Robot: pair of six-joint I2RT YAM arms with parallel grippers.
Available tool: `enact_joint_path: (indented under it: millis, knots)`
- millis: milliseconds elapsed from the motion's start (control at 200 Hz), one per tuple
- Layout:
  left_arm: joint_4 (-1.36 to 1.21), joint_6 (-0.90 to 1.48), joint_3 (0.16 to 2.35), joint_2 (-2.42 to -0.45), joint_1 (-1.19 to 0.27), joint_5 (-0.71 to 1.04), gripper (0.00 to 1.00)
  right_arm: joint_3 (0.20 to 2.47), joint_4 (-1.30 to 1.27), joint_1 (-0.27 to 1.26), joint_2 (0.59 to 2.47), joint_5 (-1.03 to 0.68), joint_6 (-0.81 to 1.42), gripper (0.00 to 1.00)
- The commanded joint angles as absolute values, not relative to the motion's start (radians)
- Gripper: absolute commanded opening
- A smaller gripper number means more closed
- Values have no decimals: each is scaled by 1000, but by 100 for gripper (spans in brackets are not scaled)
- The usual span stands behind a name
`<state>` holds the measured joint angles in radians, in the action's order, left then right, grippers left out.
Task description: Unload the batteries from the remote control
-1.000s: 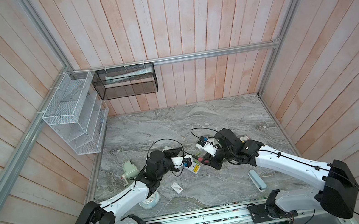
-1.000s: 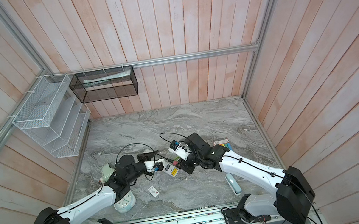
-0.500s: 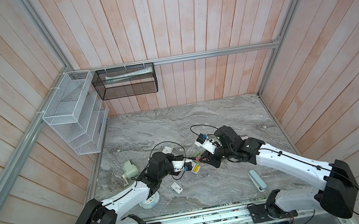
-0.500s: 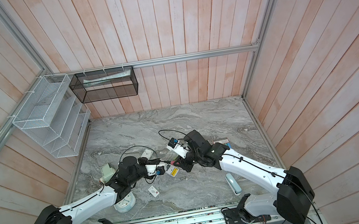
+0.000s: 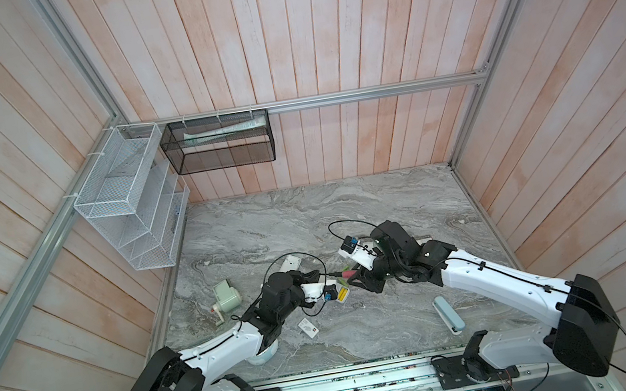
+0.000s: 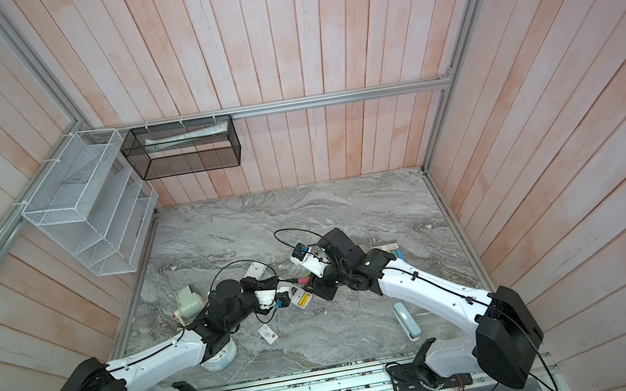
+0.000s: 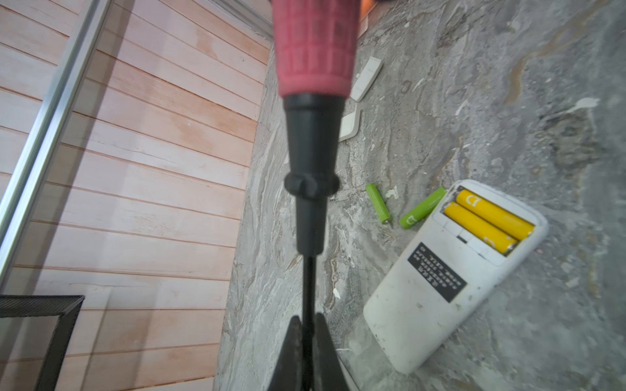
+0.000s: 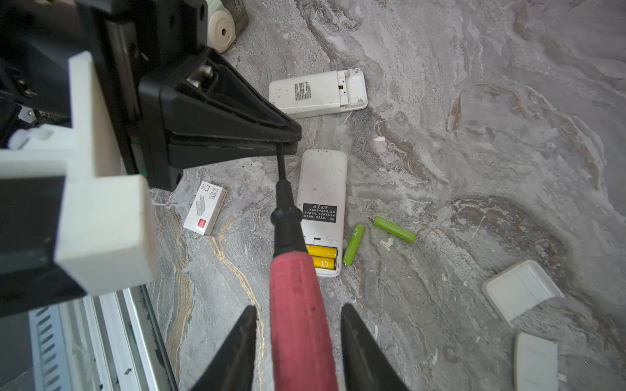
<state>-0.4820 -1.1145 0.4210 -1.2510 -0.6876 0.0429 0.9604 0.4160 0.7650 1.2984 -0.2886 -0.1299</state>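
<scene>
In both top views a grey marbled table sits boxed in by pale pink plank walls; a white wire rack and a black mesh basket hang near the far left corner; the left gripper and right gripper meet near the table's middle at a red-handled screwdriver; a white remote lies just in front of them, yellow showing in its open bay.

In the left wrist view the left gripper's jaws are pressed together on the screwdriver's thin black shaft; the remote lies back-up on the marble, apart from the jaws; two yellow batteries sit side by side in its bay; two green batteries lie loose on the table just beside that end, one against or almost against the remote's corner; two white covers lie farther off, nearer the wall.

In the right wrist view the right gripper's jaws stand spread on either side of the red handle, a gap on each side, pinching nothing; the yellow batteries lie beyond the jaws, partly hidden behind the handle; the green batteries lie just beside them; a second remote, its bay bare, and a small white box lie farther out.
</scene>
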Motion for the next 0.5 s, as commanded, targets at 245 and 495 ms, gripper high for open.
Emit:
enact_joint_path:
  millis: [245,495]
  knots:
    - [-585,-1090,364,-1216,-756,-84,0,1027,508,770,1233,-245,-272,44]
    - [-620,-1094,335,-1207,-784,-95,0,1042,587,770,1258,-283,-349,48]
